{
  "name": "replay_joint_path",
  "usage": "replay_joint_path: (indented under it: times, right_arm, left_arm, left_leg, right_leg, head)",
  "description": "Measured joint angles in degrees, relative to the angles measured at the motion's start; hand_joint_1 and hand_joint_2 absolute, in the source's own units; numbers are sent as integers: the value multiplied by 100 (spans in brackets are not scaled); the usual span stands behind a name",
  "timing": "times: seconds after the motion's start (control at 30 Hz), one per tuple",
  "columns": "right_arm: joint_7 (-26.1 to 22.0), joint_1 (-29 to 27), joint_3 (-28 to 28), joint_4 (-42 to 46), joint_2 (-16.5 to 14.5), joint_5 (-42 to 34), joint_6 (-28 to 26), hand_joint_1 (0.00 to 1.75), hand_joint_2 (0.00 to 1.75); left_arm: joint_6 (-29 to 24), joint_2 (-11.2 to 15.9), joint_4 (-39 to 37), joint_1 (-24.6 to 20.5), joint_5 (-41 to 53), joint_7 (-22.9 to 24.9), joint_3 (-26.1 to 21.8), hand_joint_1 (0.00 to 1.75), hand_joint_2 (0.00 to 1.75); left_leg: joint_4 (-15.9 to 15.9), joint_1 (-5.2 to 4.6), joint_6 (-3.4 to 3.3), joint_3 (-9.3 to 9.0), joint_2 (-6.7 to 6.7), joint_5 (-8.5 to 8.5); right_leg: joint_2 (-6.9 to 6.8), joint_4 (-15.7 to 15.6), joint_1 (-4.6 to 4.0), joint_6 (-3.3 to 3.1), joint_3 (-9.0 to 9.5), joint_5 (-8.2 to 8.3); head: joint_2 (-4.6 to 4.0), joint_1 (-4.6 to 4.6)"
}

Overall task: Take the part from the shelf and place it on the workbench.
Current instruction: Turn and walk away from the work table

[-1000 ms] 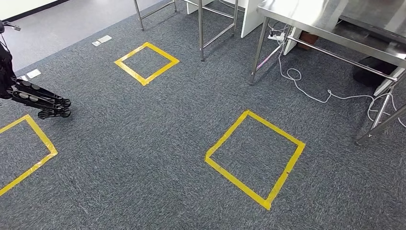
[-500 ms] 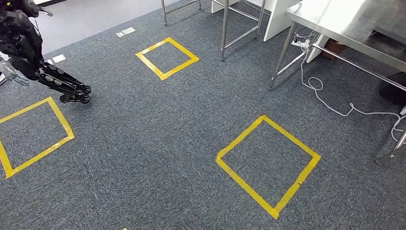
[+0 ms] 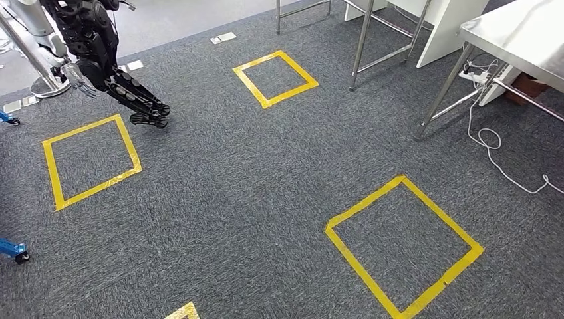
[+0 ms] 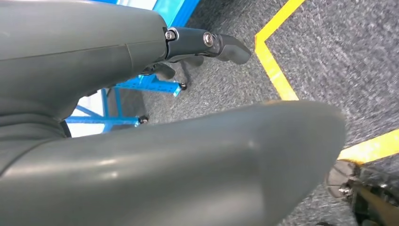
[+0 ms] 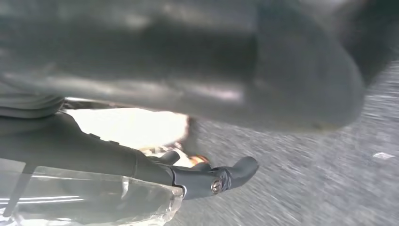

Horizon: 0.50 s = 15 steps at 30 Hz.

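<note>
Head view: grey carpet (image 3: 233, 186) covers the floor. Three squares are marked on it in yellow tape: one near and to the right (image 3: 362, 203), one to the left (image 3: 130, 144), and one farther off (image 3: 290, 94). At the far right stands a steel-topped table (image 3: 525, 40) on thin metal legs, with a white cable (image 3: 489, 143) looping over the carpet beside it. At the far left a black robot's legs slant down. Its feet are beside the far corner of the left square. A blue wheeled foot (image 3: 13, 251) shows at the near left edge.

Left wrist view: the thick grey thumb (image 4: 188, 160) is close to the camera. One dark finger (image 4: 221, 44) reaches out straight beyond it, with nothing in the grasp. Past the hand are a blue metal frame on small casters (image 4: 141, 84), carpet and a corner of yellow tape.

Right wrist view: the picture is blurred. The right hand (image 5: 202, 94) shows a broad grey thumb and one dark finger (image 5: 211, 181) pointing out over the carpet. A clear, crinkled plastic piece (image 5: 117, 207) lies right against the dark fingers. The hand does not grip it; I cannot tell whether it is the part.
</note>
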State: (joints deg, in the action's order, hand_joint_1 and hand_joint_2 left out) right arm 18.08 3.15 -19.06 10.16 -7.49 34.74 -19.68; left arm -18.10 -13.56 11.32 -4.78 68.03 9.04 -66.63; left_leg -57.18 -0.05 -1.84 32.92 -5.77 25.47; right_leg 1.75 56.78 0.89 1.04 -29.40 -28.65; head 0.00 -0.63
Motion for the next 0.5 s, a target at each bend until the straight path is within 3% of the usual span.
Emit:
replay_joint_path:
  times: [0.07,0.13,0.17,0.23,0.27,0.3,0.37,0.43,0.5]
  right_arm:
    - [104,3,-21,0,-3,4,22,0,0]
    - [143,-9,-32,0,2,0,0,0,0]
    - [140,-15,-32,0,3,-20,-25,0,0]
    - [81,-22,-31,0,5,-66,-85,0,0]
    - [24,-20,-29,0,2,-81,-116,0,0]
    - [-36,-17,-29,0,-5,-84,-142,0,0]
    - [-124,-7,-28,0,-27,-78,-178,0,0]
    - [-157,5,-28,1,-44,-74,-196,0,0]
    - [-201,18,-29,5,-56,-57,-229,0,0]
  left_arm:
    - [76,-15,0,-4,81,39,4,0,0]
    - [190,-29,0,-18,167,56,17,0,0]
    - [244,-34,0,-24,203,33,32,0,0]
    - [319,-38,0,-25,251,-78,74,0,0]
    - [340,-39,0,-23,259,-152,96,0,0]
    - [350,-38,0,-23,264,-217,114,0,0]
    - [357,-39,0,-32,272,-308,139,0,0]
    - [359,-40,0,-45,276,-340,157,0,0]
    - [361,-40,0,-47,279,-352,163,0,0]
  left_leg:
    - [-195,17,58,95,162,130]
    - [-805,34,117,384,408,479]
    - [-1207,49,146,585,466,662]
    - [-1689,81,187,847,515,778]
    - [-1617,96,196,823,542,674]
    - [-1326,105,193,681,591,491]
    - [-529,93,156,259,790,149]
    - [-124,51,96,44,894,57]
    - [-77,13,22,33,796,70]
  right_leg:
    - [-84,-18,29,-84,40,26]
    - [-187,-26,30,-144,51,27]
    - [-248,-26,19,-163,54,18]
    - [-370,-24,4,-180,61,1]
    - [-425,-24,1,-183,71,-10]
    - [-472,-24,0,-179,87,-25]
    - [-554,-21,-22,-136,121,-67]
    - [-628,-23,-58,-68,136,-113]
    - [-717,-48,-71,-5,179,-139]
  head:
    - [0,14]
    - [0,44]
    - [0,56]
    - [0,57]
    - [0,57]
    - [0,58]
    - [0,61]
    - [0,50]
    - [0,41]
